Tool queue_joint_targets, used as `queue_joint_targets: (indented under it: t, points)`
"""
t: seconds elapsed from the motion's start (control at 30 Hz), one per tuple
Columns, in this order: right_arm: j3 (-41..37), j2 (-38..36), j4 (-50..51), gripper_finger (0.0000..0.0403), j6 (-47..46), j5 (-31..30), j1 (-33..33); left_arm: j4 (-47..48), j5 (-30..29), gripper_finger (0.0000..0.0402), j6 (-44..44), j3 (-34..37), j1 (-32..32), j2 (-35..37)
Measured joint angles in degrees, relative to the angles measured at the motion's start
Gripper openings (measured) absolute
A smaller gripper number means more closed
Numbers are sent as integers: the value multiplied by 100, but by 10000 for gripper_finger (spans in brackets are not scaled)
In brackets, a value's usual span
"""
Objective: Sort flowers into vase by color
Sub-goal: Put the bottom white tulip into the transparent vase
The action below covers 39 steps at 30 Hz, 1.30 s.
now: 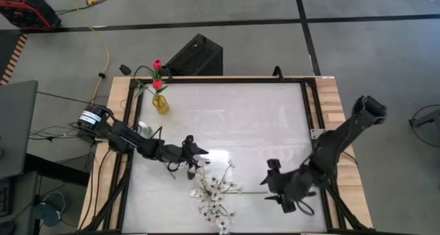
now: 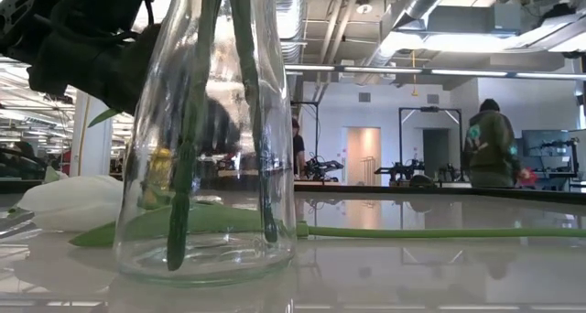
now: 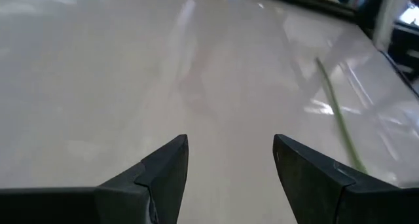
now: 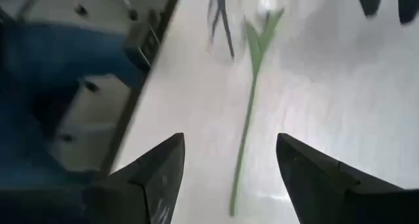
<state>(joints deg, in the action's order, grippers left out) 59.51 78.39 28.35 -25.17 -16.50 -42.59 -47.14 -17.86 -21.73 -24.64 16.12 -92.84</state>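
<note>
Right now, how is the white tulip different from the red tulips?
The white tulip lies flat on the table, near the front edge; the red tulips stand upright in a small yellow vase at the back left corner. The white tulip's bloom is white and theirs are red. It is a single flower; they are two. All have green stems.

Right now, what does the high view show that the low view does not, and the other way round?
Only the high view shows the red tulip blooms at the table's far left corner, the white blossom sprigs near the front edge, and both open tools: left tool, right tool. Only the low view shows a person in the room behind. Both show the white tulip's green stem lying flat on the table.
</note>
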Motion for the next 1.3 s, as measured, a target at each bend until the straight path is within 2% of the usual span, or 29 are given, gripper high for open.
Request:
queue_joint_targets:
  t: [0.07,0.2,0.3,0.4,0.53,0.63,0.73,0.93,1.07,1.23,1.3]
  points:
    - [-381,133,-430,267,1,-397,-136,546,239,212,-174,-2,-2,307]
    - [-1087,554,-1652,264,5,-1060,-12,2285,260,212,-998,-1,0,1300]
    - [-1277,1015,-2533,264,69,-1024,340,3512,184,212,-1578,-1,42,2086]
    - [-1277,1589,-3213,263,379,-824,665,4218,-72,212,-1928,0,219,2674]
    - [-1194,2207,-4079,263,518,-140,966,4522,-420,212,-2073,0,510,3129]
    - [-972,2556,-4237,263,552,258,1005,4509,-670,212,-1885,-1,648,3244]
    - [-716,2852,-4013,259,512,211,927,4498,-982,212,-1841,0,680,3248]
    - [-451,3207,-3193,237,-260,35,794,4501,-1008,212,-1813,0,710,3028]
    - [-423,3292,-2644,185,-1022,-443,591,4513,-1045,212,-1795,0,713,2743]
    - [-447,3262,-2350,40,-1507,-626,400,4514,-1001,212,-1842,0,713,2420]
    - [-456,3167,-2297,19,-1596,-831,313,4505,-927,212,-1882,0,713,2307]
